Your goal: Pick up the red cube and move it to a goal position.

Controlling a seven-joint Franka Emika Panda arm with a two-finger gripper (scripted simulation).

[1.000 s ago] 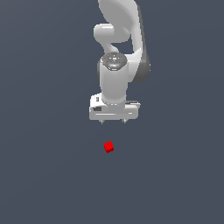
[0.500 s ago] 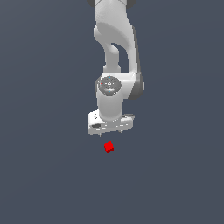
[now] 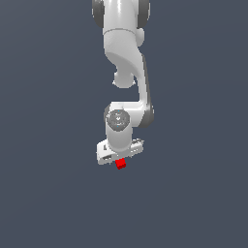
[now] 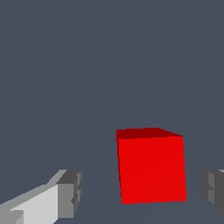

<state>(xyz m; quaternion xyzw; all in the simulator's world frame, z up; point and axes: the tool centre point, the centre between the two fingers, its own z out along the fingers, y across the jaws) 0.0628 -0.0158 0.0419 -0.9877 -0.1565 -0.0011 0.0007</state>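
The red cube [image 3: 120, 164] is a tiny plain bright red block on the dark grey floor. In the exterior view the white gripper [image 3: 119, 159] sits low right over it, covering its upper part. In the wrist view the red cube [image 4: 151, 166] stands between the two grey fingertips [image 4: 70, 193], nearer the one at the picture's right edge. There is a gap on each side of the cube, so the gripper [image 4: 142, 192] is open and holds nothing.
The white arm [image 3: 127, 53] rises from the gripper to the exterior view's top edge. The floor [image 3: 53, 193] is a plain dark grey surface with no other object in view.
The arm has lowered and the gripper has come down from above the cube to around it. The cube has not moved.
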